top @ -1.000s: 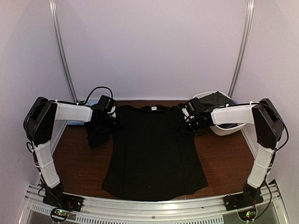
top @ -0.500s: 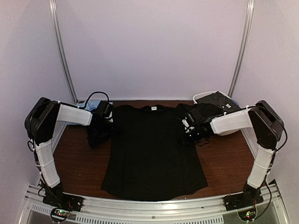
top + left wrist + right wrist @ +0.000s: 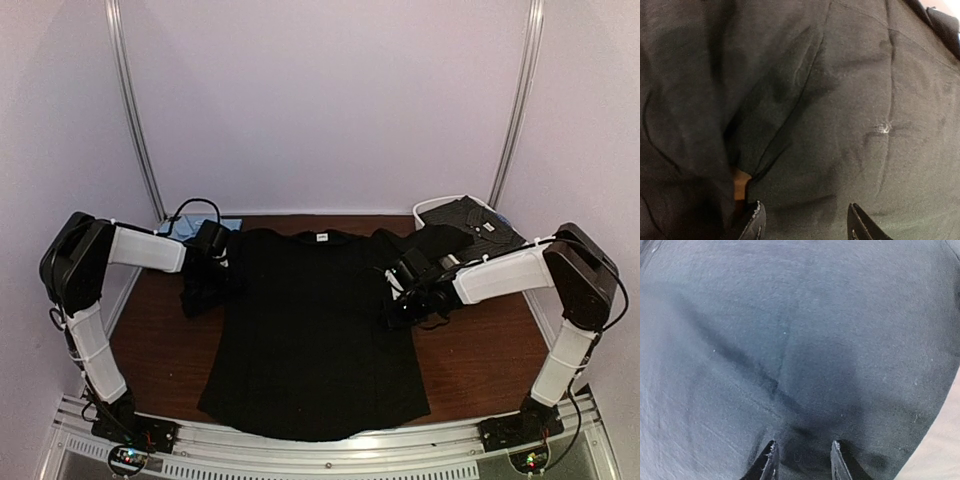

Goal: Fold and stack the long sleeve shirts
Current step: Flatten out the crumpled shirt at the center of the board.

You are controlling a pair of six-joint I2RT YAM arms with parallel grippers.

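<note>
A black long sleeve shirt (image 3: 320, 330) lies spread flat on the brown table (image 3: 480, 350), collar at the far side and hem near the front rail. My left gripper (image 3: 208, 262) sits on its bunched left sleeve. In the left wrist view the jaws (image 3: 805, 212) stand apart with black cloth (image 3: 840, 100) bulging between them. My right gripper (image 3: 398, 295) is on the shirt's right side. Its jaws (image 3: 802, 447) stand part open over a dark fold of cloth (image 3: 790, 315), with creases running out from it.
A white oval tub (image 3: 432, 207) at the back right holds a dark, pale-dotted shirt (image 3: 470, 222). A light blue shirt (image 3: 190, 229) lies at the back left behind the left arm. A bit of bare table (image 3: 741, 182) shows through a gap by the sleeve.
Both grippers have moved toward the near edge, and the black shirt has slid with them. Its hem now lies closer to the front rail. The right jaws have closed slightly.
</note>
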